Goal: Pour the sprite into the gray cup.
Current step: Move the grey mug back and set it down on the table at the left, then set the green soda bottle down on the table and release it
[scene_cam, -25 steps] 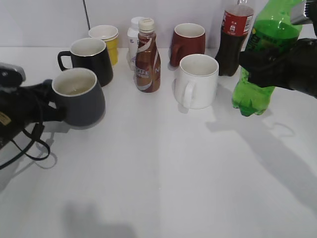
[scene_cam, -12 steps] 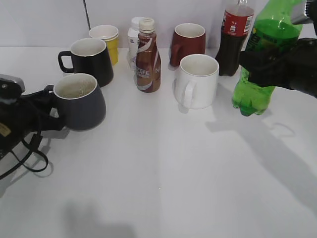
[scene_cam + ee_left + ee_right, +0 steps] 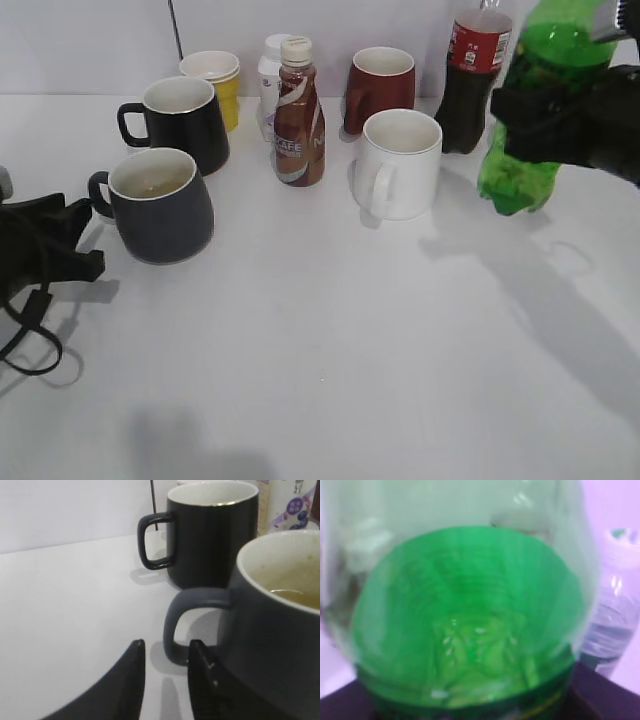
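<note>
two pincers are in play. the right pincer (image 3: 560, 125) is clamped around the middle of the sprite (image 3: 530, 110), holding the bottle clear of the surface (image 3: 330, 340) with its base hanging below the pincer and its neck above, tilted slightly; the cap end is cut off by the frame edge, so cap state cannot be confirmed. the left pincer (image 3: 165, 680) stands with jaws parted and holds nothing; the handle of the gray cup (image 3: 160, 205) lies just ahead of its fingertips, apart from them.

the gray cup stands upright on the surface, well apart from the right pincer, across the white mug (image 3: 398, 163) and the brown coffee bottle (image 3: 298, 115). the black mug (image 3: 182, 120) stands just behind the gray cup.

step in hand, as judged: the pour is done and the gray cup released; lower the sprite back onto the table at the right and let go.

1. keep the bottle clear of the white mug on the way down.
2. keep it near upright as it is lowered.
3. open the right pincer only once the base rests on the table.
4. keep the left pincer clear of the cup.
5. don't tilt again; the cup already appears to hold some liquid.
</note>
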